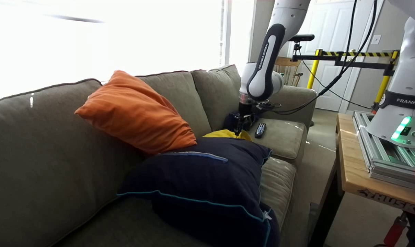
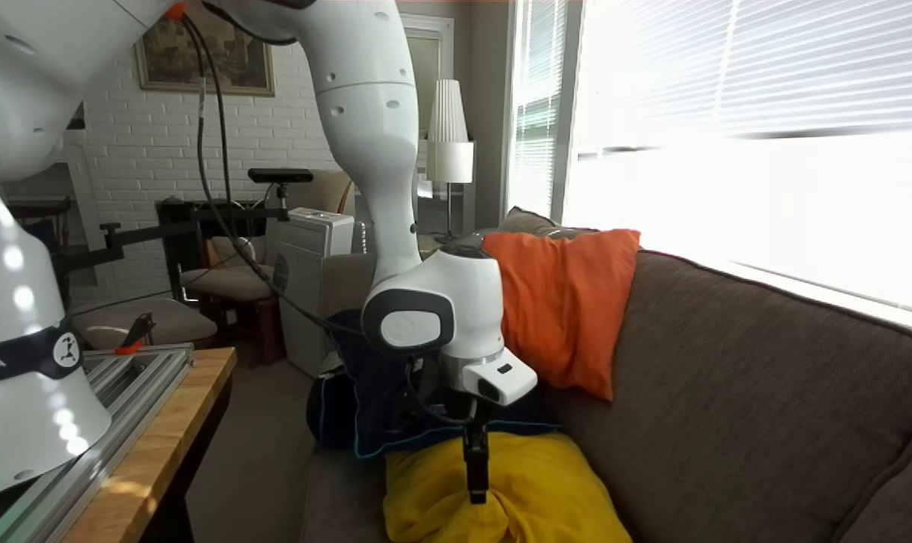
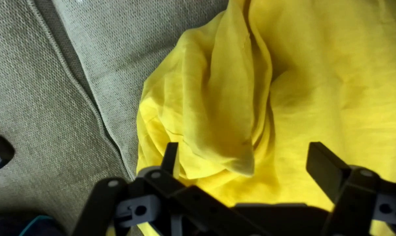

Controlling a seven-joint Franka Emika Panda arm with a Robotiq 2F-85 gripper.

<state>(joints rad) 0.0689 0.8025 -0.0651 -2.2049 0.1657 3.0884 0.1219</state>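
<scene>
tool (image 3: pixel 243 160): spread wide, holding nothing
yellow cushion (image 3: pixel 332 95): seemingly reached, on the sofa (image 3: pixel 116 36); folded corner (image 3: pixel 224 137) not yet grasped

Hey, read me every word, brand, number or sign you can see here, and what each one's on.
"FRANKA EMIKA": on the robot arm's dark trim.
"FRANKA E": on the robot's base, cut off by the picture's edge.
"IKA": also on the base, in an exterior view, beside a round emblem; its start is cut off.
"HUSKY": on the wooden table's edge.
Remote: any markings too small to read.
No numbers are legible.
</scene>
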